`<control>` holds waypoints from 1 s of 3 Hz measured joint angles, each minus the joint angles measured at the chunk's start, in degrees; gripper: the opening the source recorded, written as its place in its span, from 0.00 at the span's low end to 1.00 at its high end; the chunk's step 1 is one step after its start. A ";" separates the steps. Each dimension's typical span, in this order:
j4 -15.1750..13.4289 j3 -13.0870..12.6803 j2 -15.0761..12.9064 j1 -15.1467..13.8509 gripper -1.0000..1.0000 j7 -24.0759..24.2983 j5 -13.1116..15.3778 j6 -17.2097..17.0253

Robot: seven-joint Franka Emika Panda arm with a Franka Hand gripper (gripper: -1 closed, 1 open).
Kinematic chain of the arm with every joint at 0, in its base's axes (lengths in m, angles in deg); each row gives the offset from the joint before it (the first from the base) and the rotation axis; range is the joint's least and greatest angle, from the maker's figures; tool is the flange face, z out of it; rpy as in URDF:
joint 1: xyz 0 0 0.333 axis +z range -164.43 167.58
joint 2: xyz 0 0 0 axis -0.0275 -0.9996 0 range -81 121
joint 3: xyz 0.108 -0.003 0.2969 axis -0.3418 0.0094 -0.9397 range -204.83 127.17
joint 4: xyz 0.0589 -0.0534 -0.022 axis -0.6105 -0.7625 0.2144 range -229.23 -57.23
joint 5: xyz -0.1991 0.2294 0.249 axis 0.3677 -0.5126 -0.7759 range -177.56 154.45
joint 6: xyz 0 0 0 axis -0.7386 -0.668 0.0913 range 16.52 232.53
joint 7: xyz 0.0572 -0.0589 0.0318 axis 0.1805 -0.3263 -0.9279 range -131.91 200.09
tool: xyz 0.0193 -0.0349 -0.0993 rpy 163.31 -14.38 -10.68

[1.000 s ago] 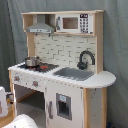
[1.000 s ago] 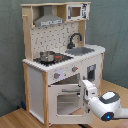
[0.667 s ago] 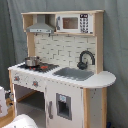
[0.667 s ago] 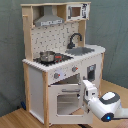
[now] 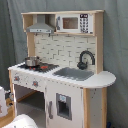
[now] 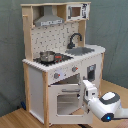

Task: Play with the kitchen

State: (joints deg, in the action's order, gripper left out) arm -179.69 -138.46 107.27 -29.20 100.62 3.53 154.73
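We see the kitchen (image 6: 60,60), a tall toy of white and light wood, standing on a wooden floor (image 6: 15,120) in front of a grey curtain (image 6: 10,50).

In the second exterior view our white arm (image 6: 107,105) comes in from the second exterior view's lower right. Its gripper (image 6: 86,86) is right up against the front of the kitchen, at the right-hand edge of the oven door (image 6: 66,100). The door has a window in it and is wide open. We cannot tell if the gripper is spread or pressed together, and we cannot tell if it is touching the door.

Just above the gripper are two round knobs (image 6: 74,69). Higher up than the gripper, on the stove, sits a small shiny pot (image 6: 47,55). Up and behind the gripper are the grey sink (image 6: 82,50) and the black faucet (image 6: 75,39). Far above the gripper are the grey hood (image 6: 48,20) and a little microwave (image 6: 75,11).

In the first exterior view we see the kitchen (image 5: 65,75) from the other side. A rounded white part (image 5: 22,121) shows at the bottom edge, likely our arm, and part of the gripper shows at the left edge.
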 joint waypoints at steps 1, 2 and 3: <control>0.02 -0.01 0.00 0.00 1.00 0.01 0.01 -0.03; 1.90 -0.05 -0.09 1.02 1.00 0.44 1.29 -1.66; 3.38 2.38 -1.21 4.02 1.00 -0.06 4.95 -4.51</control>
State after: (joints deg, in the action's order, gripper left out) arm -176.32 -136.08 106.07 -25.18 100.56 8.48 150.22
